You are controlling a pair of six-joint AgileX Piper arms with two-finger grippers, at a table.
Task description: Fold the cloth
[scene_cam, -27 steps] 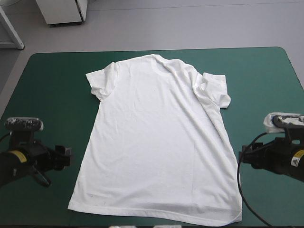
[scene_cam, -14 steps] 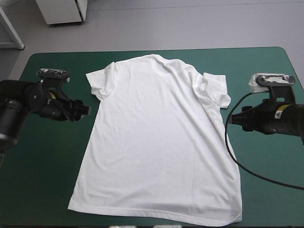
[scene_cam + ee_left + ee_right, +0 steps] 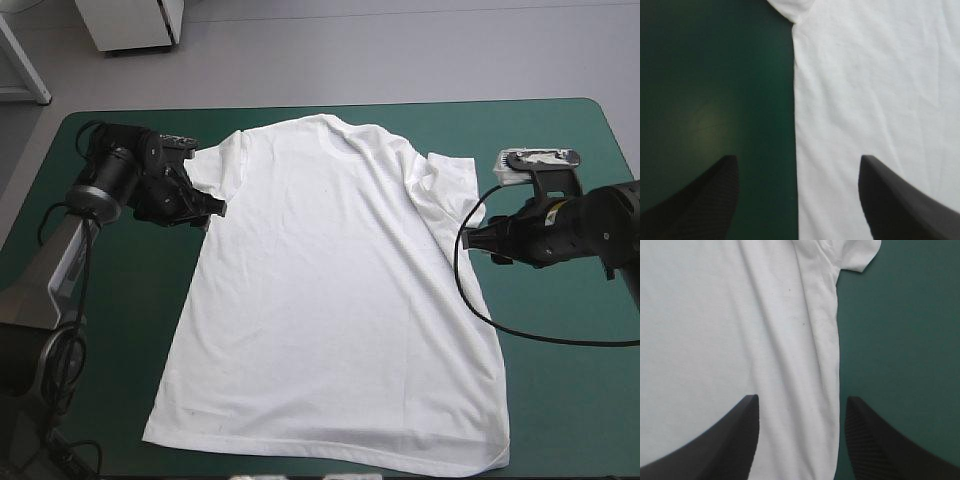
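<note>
The white T-shirt (image 3: 330, 290) lies spread flat on the teal-green cover (image 3: 560, 150), collar toward the far edge and hem near the front edge. My left gripper (image 3: 216, 210) is open at the shirt's left side edge, just below the left sleeve (image 3: 205, 170). In the left wrist view the gripper (image 3: 797, 157) straddles that edge: one finger over the T-shirt (image 3: 880, 90), the other over bare cover. My right gripper (image 3: 468, 238) is open at the right side edge under the wrinkled right sleeve (image 3: 450, 190). In the right wrist view the gripper (image 3: 802, 397) stands over the T-shirt (image 3: 715, 315), near its edge.
Bare teal-green cover (image 3: 705, 75) runs along both sides of the shirt and beyond the collar. The right sleeve (image 3: 852, 255) is bunched with folds. The hem (image 3: 320, 450) lies close to the table's front edge.
Both arms have moved from the table's near corners toward the far side and inward, reaching the shirt's side edges below the sleeves. The shirt has not moved.
</note>
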